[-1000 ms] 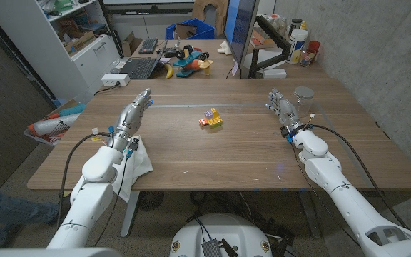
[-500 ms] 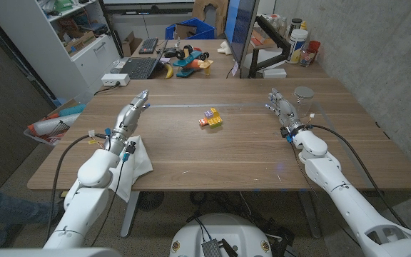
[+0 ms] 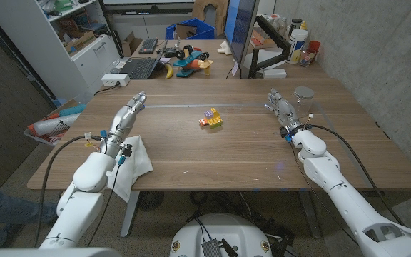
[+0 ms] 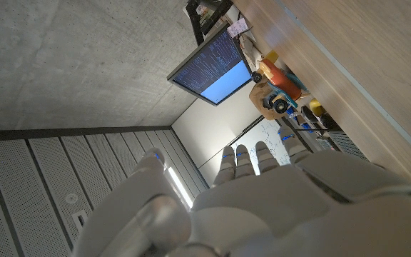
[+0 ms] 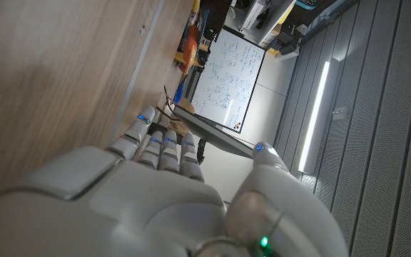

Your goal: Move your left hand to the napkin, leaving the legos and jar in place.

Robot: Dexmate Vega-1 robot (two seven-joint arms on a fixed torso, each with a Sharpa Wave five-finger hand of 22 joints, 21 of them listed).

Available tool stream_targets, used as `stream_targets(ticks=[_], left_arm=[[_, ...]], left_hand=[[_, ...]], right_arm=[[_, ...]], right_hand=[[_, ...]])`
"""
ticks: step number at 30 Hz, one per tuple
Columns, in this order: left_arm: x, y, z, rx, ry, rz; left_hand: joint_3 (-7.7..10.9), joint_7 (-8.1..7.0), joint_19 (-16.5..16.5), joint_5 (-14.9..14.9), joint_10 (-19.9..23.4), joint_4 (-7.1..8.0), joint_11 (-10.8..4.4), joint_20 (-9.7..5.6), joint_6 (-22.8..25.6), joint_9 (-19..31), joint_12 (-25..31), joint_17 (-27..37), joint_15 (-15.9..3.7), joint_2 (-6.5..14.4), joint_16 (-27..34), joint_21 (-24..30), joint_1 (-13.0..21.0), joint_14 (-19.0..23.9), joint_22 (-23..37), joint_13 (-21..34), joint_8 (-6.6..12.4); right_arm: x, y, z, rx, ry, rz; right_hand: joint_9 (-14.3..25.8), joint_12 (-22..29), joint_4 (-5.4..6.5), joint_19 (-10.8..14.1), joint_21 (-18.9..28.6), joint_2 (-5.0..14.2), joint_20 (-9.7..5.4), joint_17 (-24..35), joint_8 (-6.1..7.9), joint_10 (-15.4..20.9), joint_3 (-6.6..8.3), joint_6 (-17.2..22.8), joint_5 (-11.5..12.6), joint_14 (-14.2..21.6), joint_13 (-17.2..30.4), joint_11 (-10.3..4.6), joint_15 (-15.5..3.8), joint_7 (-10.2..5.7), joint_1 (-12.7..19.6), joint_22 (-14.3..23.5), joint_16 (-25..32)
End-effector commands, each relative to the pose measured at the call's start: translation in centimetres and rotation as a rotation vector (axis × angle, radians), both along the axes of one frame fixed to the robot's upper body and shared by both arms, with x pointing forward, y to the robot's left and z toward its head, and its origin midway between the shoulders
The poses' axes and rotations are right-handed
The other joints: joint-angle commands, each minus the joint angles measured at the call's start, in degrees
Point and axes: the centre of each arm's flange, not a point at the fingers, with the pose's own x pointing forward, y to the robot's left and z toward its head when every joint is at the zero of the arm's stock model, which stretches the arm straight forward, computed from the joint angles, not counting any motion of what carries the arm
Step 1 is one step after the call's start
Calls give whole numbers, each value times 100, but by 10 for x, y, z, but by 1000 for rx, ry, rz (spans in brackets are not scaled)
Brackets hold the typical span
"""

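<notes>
A white napkin point(image 3: 138, 163) lies crumpled near the table's front left edge, partly under my left forearm. My left hand point(image 3: 125, 116) is beyond the napkin, further onto the table, fingers stretched out and holding nothing; its palm shows in the left wrist view point(image 4: 277, 207). The small pile of coloured legos point(image 3: 211, 118) sits at the table's middle. A clear jar point(image 3: 304, 96) stands at the far right. My right hand point(image 3: 280, 107) is just left of the jar, apart from it, fingers extended and empty; the right wrist view shows its palm point(image 5: 148, 200).
The wooden table point(image 3: 227, 153) ends close to the napkin at the front left. Behind it a second table carries a laptop point(image 3: 133, 68), toys point(image 3: 189, 57), a monitor point(image 3: 242, 32) and bottles point(image 3: 300, 36). Shelves point(image 3: 77, 36) stand at the left.
My left arm has drifted to the left and slightly back, uncovering more of the napkin. The legos, the jar and my right hand have not moved.
</notes>
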Motion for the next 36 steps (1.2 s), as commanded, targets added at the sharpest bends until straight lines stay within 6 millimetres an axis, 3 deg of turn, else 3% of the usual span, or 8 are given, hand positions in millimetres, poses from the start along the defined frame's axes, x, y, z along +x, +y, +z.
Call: stream_targets(ticks=[1,8,18,36], left_arm=[[-14,6,-1,31,-16,42],[-22,7,-1,44,-29,52],[-31,8,-3,66,-43,74],[-46,12,-12,85,-42,136]], left_hand=[[4,4,-226,2,21,-31,26,-14,61,30,17,6,32,7,24,-59,47,39,17,0,39],[5,18,-233,-1,28,-48,32,-21,70,31,19,7,34,19,20,-110,49,43,19,-7,35],[2,36,-253,-6,41,-74,59,-254,96,33,23,8,54,34,17,-195,48,56,21,-16,34],[-3,47,-143,-10,82,-103,65,-167,132,34,36,9,55,46,23,-234,46,92,23,-23,37]], right_arm=[[3,-1,1,9,-2,-6],[4,0,1,11,-4,-6],[5,0,3,11,-7,-7],[9,2,4,10,-2,-1]], right_hand=[[9,-32,-1,91,-10,81,-5,8,-16,57,-17,22,37,18,6,-2,-17,-31,23,29,6],[9,-39,-4,102,-29,85,-7,0,-16,67,-20,26,39,20,6,5,-18,-39,21,29,4],[9,-51,-7,116,-53,91,-11,-10,-18,71,-25,24,39,21,7,7,-18,-36,17,29,1],[9,-69,-15,141,-98,99,-13,-29,-19,83,-33,27,41,31,7,13,-23,-46,11,30,-1]])
